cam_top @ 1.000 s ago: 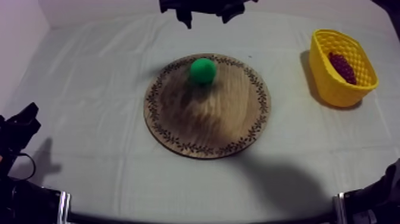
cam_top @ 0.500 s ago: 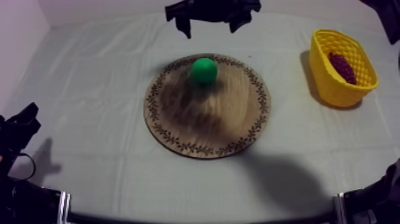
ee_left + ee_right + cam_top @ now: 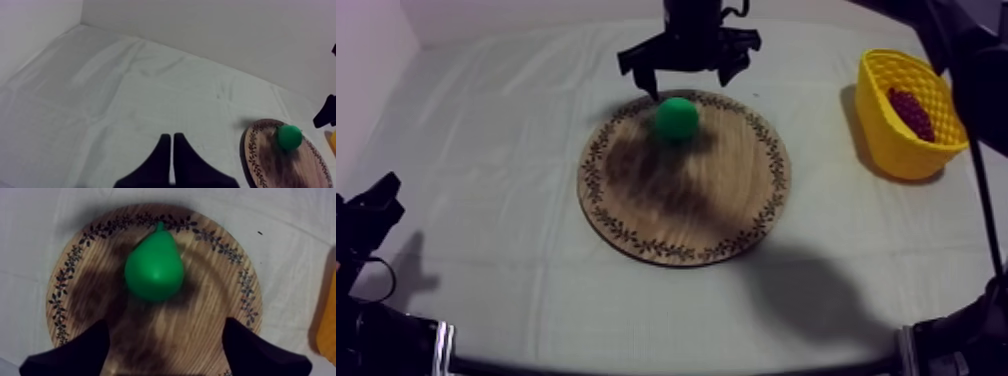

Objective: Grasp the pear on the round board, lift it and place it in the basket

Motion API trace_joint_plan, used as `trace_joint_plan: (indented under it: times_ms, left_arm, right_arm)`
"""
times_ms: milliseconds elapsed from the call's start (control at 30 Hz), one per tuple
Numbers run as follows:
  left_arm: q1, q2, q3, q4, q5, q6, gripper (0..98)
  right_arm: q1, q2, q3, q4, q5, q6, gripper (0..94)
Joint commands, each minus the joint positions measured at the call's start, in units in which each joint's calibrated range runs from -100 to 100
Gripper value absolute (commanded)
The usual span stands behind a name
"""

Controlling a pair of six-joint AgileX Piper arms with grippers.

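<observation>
1. Fingers of the left claw (image 3: 171, 136) lie together in a narrow wedge with nothing between them; this claw sits at the near left of the table, well apart from the board; I judge it has no part in the job at this moment.
2. Middle of the table: the round wooden board (image 3: 686, 205) lies flat on the cloth (image 3: 486, 150); the pear (image 3: 677, 117) rests on the far part of the board, just inside the patterned rim; it is not lifted, so the pick-up is not yet done.
3. Far side of the board: the right claw (image 3: 688, 76) hangs over the far rim, just beyond the pear; its fingers are spread wide and hold nothing; seen from its own wrist, the pear lies ahead in line with the gap between the two fingers and touches neither; I judge this to be the approach, with the grasp not yet made.
4. Right side of the table: the yellow basket (image 3: 896, 150) stands well apart from the board; a bunch of grapes (image 3: 911, 112) lies inside it, and no pear; what is left, by my reading, is nearly all of it: lower over the pear, close on it, lift, carry it right, and let go over the basket.
</observation>
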Motion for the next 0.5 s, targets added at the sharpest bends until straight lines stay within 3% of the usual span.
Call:
trace_joint_plan:
  times_ms: [0,467]
  left_arm:
    - [0.0,0.0,0.0,0.0,-0.01,0.01,0.1]
    - [0.0,0.0,0.0,0.0,-0.01,0.01,0.1]
  right_arm:
    - [0.06,1.45,0.09,-0.42,-1.15,0.03,64.4]
    - [0.5,11.59,-5.92,-0.64,-4.76,0.49,63.9]
